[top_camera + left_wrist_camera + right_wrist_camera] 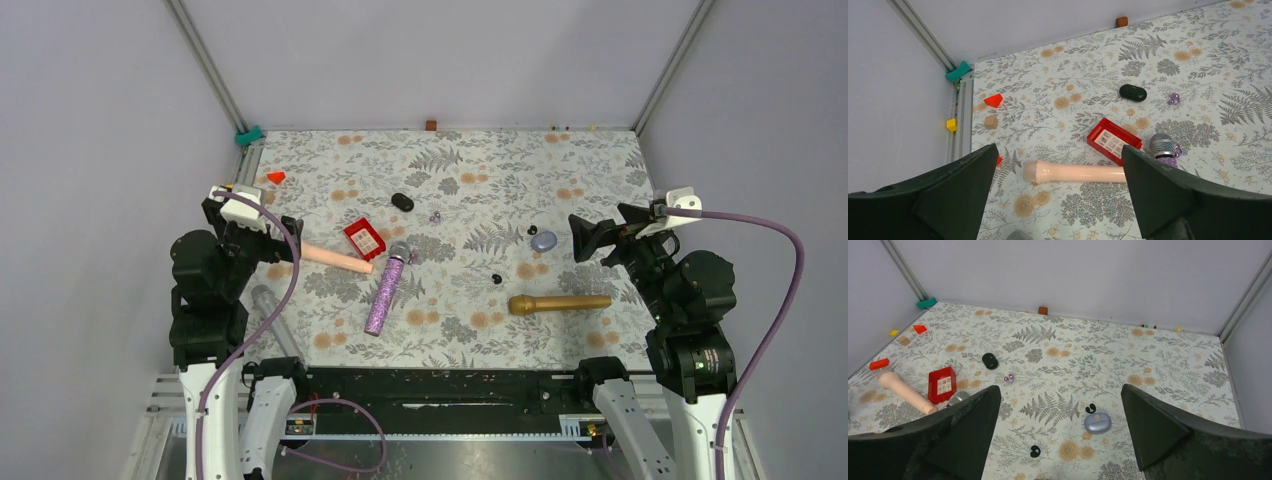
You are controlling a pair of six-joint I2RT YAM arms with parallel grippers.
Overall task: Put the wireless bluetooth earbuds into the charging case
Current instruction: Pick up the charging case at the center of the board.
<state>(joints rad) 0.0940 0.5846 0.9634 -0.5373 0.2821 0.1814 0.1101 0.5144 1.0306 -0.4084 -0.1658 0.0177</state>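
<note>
Top view: the left claw [283, 230] at 9 o'clock and the right claw [592, 240] at 3 o'clock both hang wide and empty above the floral bench [600, 170], with the first earbud [531, 229] just at 10 o'clock of the pale blue charging case [544, 241] and the second earbud [497, 278] apart at 8 o'clock of it. Left wrist view: the wide claw shows neither earbuds nor case. Right wrist view: between wide fingers both earbuds lie outside the case, so by my reading the whole insertion remains.
</note>
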